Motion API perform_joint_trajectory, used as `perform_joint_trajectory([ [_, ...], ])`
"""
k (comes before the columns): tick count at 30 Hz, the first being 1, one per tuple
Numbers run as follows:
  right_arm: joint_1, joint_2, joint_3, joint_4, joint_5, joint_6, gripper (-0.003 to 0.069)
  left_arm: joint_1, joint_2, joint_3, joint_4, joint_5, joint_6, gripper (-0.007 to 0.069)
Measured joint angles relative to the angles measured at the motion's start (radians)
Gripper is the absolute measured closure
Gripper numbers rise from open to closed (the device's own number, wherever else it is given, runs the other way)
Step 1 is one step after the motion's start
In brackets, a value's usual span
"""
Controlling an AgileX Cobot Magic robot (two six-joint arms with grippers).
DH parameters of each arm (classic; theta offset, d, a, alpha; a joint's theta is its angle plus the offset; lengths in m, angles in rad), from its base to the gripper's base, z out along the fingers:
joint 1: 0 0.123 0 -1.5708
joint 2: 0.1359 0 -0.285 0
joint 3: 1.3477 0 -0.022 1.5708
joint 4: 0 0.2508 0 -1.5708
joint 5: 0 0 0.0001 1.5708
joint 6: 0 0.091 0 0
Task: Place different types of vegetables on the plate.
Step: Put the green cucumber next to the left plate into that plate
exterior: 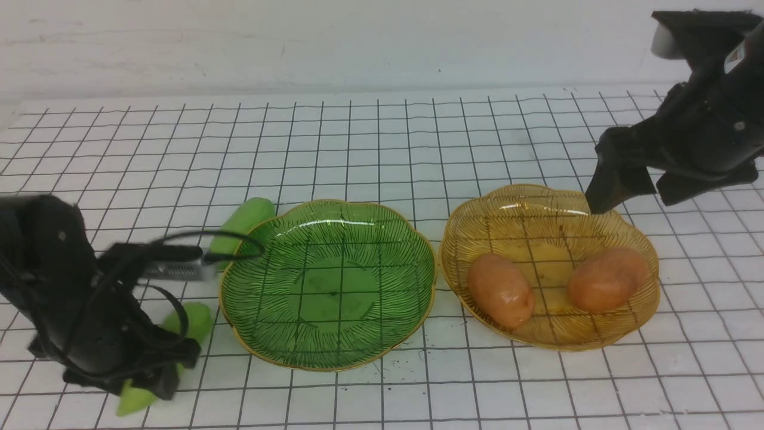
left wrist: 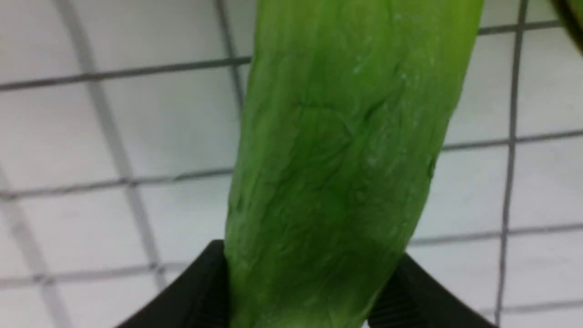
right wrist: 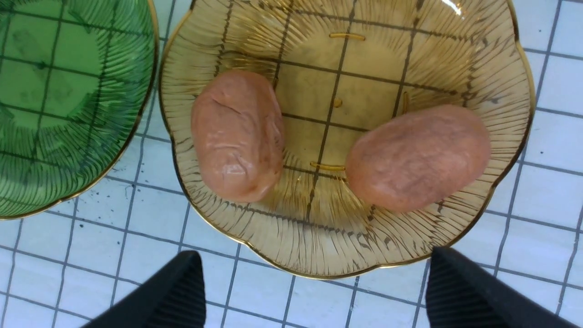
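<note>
Nearest cucumber — long axis slanting forward and right.

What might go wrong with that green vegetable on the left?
The jaws straddle the cucumber-like piece near one end, so it might swing or slip when lifted. The green plate sits close by, and its raised rim could catch the piece's long free end on the way in.

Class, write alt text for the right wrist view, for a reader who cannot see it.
Two orange-brown potato-like ovals lie apart in a scalloped amber plate with a gold rim. Part of a green plate shows beside it, on a white surface with dark grid lines.
</note>
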Motion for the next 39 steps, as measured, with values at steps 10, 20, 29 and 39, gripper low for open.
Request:
perform_joint_trajectory([
  [10, 0.000, 0.000, 0.000, -0.002, 0.000, 0.000, 0.0069, -0.123, -0.066, -0.244, -0.127, 0.108, -0.142, 0.0281],
  [20, 0.000, 0.000, 0.000, -0.003, 0.000, 0.000, 0.0069, -0.318, 0.240, -0.457, -0.174, -0.007, -0.084, 0.0124],
  [29, 0.000, 0.000, 0.000, -0.006, 0.000, 0.000, 0.0069, -0.271, 0.296, -0.639, 0.050, 0.014, -0.099, 0.0011],
  [39, 0.000, 0.000, 0.007, -0.003, 0.000, 0.000, 0.0070, -0.109, 0.518, -0.860, 0.076, -0.020, -0.174, 0.0035],
])
